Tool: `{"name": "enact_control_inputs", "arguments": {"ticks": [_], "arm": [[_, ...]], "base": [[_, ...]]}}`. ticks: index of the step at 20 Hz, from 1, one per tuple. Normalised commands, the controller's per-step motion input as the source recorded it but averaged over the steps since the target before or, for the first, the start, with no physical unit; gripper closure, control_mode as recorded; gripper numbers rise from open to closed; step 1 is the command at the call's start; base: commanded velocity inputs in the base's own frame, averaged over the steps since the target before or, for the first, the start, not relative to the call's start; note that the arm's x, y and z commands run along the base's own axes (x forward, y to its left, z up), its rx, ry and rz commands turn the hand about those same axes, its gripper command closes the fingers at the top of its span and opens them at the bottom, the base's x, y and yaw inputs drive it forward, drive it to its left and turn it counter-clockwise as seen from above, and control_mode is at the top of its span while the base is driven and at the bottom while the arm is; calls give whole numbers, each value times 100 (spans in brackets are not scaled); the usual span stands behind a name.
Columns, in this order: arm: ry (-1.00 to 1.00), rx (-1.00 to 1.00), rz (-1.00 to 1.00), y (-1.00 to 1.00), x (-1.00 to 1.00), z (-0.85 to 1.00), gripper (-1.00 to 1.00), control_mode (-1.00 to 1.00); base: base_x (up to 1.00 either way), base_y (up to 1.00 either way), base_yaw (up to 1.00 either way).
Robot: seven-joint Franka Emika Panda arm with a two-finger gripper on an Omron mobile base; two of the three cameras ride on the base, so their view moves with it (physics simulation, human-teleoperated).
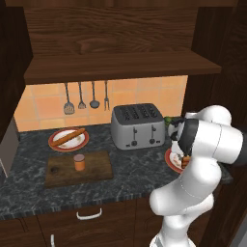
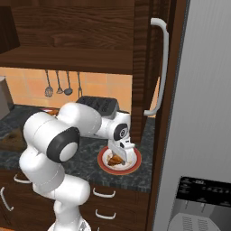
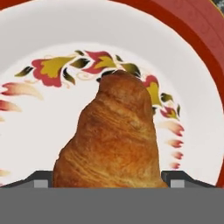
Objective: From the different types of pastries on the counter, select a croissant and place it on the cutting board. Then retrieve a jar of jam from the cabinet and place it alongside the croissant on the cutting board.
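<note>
Croissant (image 3: 111,140), a plump golden-brown flaky pastry, lies on a red-rimmed white plate (image 3: 183,52) with a floral pattern, between the two dark fingertips (image 3: 39,179) of the gripper (image 2: 121,158).
Jaws stand apart at either flank of the pastry; whether they press it I cannot tell. On the dark marbled counter (image 1: 130,169), the orange jar (image 1: 79,162) stands on the dark wooden cutting board (image 1: 96,169), at about 9 o'clock from the silver toaster (image 1: 137,126).
</note>
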Motion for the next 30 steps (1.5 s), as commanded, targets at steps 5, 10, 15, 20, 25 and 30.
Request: {"name": "enact_control_inputs", "arguments": {"ticks": [5,10,15,20,25,30], "arm": [[1,3,-2,18,0,14,100,-100],[0,2,-1,20,0,76,100,-100],[0,0,0,28,-7,79,100,-100],[9,1,0,48,-38,43,100,-100],[13,0,0,61,-48,0,100,-100],[1,-7,0,92,-41,0,100,-100]], "base": [[0,0,0],[0,0,0],[0,0,0],[0,0,0],[0,0,0],[0,0,0]]}}
